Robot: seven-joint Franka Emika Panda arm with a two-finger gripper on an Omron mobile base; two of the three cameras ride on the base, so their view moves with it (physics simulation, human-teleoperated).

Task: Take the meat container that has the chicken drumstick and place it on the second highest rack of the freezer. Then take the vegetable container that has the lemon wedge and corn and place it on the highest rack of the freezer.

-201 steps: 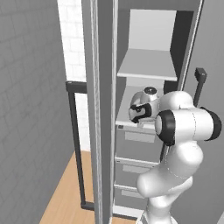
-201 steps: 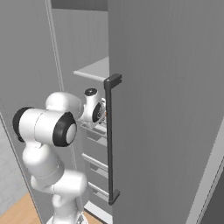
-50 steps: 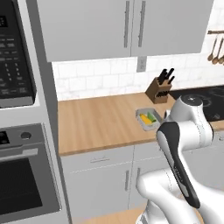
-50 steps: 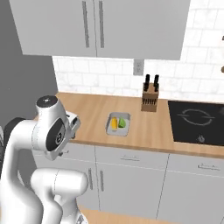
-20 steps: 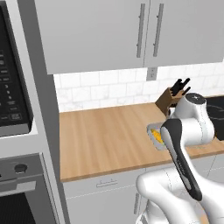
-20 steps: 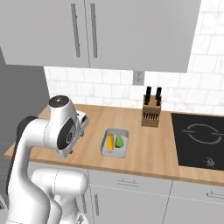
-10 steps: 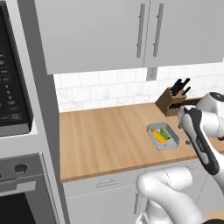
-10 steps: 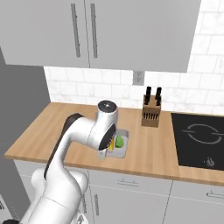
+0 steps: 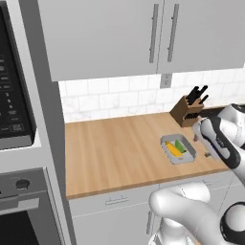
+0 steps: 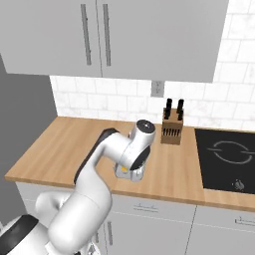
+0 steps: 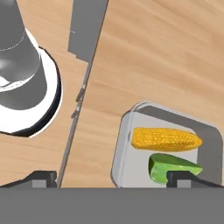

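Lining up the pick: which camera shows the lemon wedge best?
The hand view: the lemon wedge lies large and green beside the corn in the tray. The left base view shows it small; in the right base view the arm covers it.

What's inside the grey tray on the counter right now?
The vegetable container holds the corn and the green lemon wedge side by side. A fingertip covers part of the wedge's end.
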